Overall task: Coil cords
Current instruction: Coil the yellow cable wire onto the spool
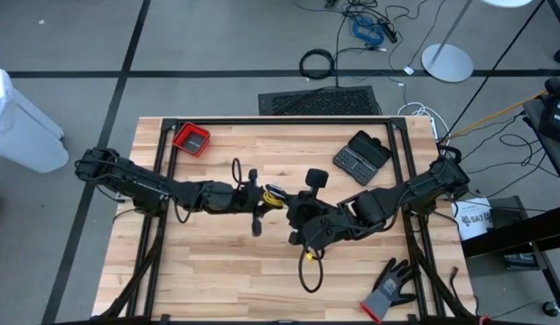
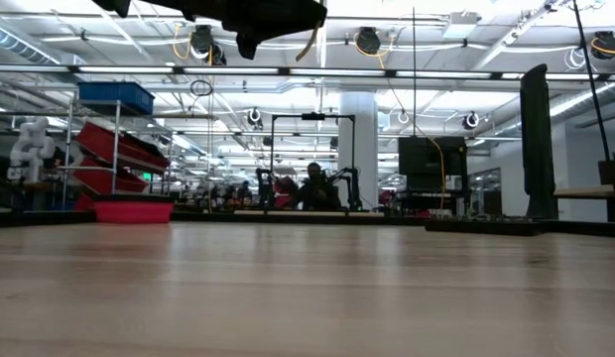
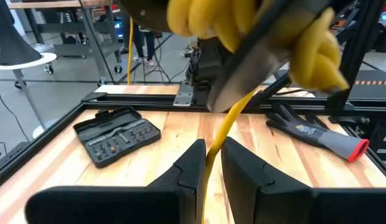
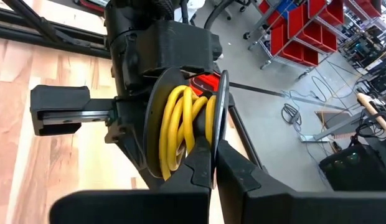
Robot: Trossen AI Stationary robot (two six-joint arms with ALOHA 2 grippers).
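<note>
At the near edge of the tabletop, toward the right corner, a grey-black glove [image 1: 389, 290] with a red cuff lies flat. Just in from there, left of the glove, a loop of the arm's own black cable is in the air above the wood, hanging down by the right gripper [image 1: 298, 219]. That gripper is over the middle of the tabletop, raised off the wood, its fingers together and clamped on a coil of yellow cord [image 4: 180, 124]; the right wrist view shows several yellow turns bunched between thin dark rings, pinched at the fingertips [image 4: 202, 163]. The left gripper [image 1: 260, 198] meets it from the left, also over the middle. Its fingers [image 3: 190, 168] stand a little apart with a strand of the yellow cord running down between them; whether they pinch it I cannot tell. Farther back, near the far right corner, an open black bit case [image 1: 361, 158] lies on the wood. A red tray [image 1: 191, 139] sits by the far left corner.
</note>
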